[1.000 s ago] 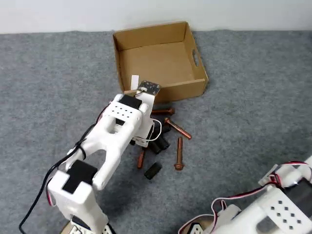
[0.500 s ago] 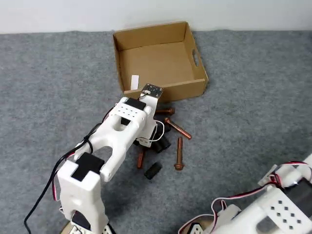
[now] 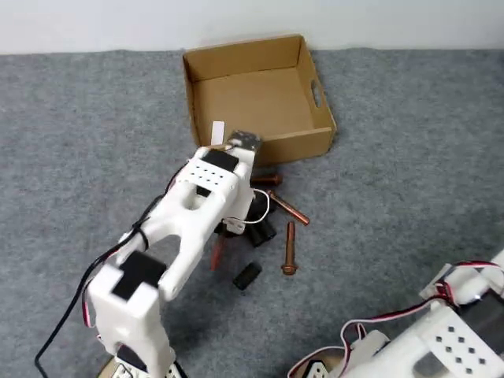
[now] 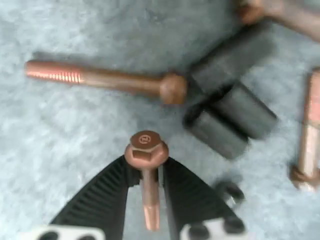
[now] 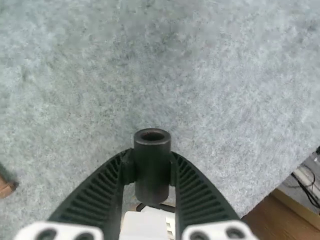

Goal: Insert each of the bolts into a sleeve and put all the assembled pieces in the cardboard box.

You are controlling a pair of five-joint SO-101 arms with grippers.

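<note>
As seen from its wrist, left gripper (image 4: pixel 147 169): clenched on a copper bolt (image 4: pixel 146 148), above the loose bolts (image 3: pixel 289 248).
Right gripper (image 5: pixel 152 167): grasping a black sleeve (image 5: pixel 152 160) over the carpet (image 5: pixel 210 75).
Cardboard box (image 3: pixel 299 144): just beyond the pile.

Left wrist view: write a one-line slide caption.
Left gripper shut on a copper bolt, near another bolt and black sleeves.
</note>
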